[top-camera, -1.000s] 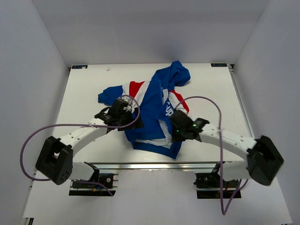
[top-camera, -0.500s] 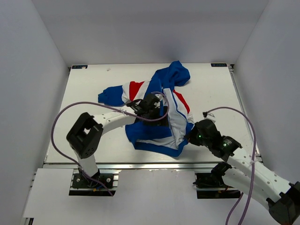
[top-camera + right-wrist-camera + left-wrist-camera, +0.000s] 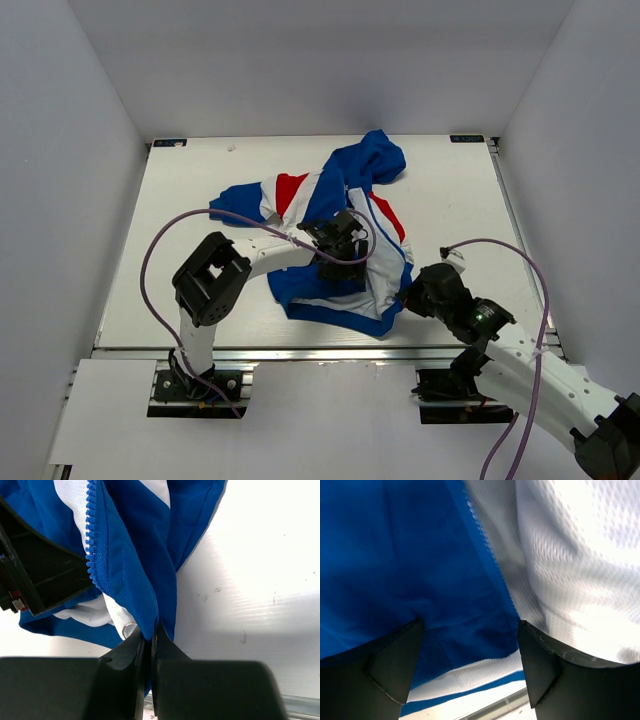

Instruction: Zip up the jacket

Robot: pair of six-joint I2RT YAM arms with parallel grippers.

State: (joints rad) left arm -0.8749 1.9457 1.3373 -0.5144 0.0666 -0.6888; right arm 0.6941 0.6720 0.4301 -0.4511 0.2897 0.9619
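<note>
The blue jacket [image 3: 335, 225] with red and white bands lies crumpled in the middle of the table, hood toward the back. Its front is open, showing white mesh lining [image 3: 570, 555] and blue zipper teeth [image 3: 92, 545]. My left gripper [image 3: 340, 248] rests on the jacket's middle, jaws wide open [image 3: 470, 670] with blue fabric and lining lying between the fingers. My right gripper [image 3: 408, 296] is shut on the jacket's lower right hem [image 3: 150, 636], next to a small metal ring [image 3: 129, 629].
The white table [image 3: 460, 200] has walls on three sides. An aluminium rail [image 3: 320, 352] runs along the near edge. Purple cables loop from both arms. The left gripper's black body [image 3: 35, 580] sits close to the held hem.
My left gripper moved right from the jacket's left side onto its middle. My right arm swung back toward the near right, still pinching the hem, and drew that corner to the right.
</note>
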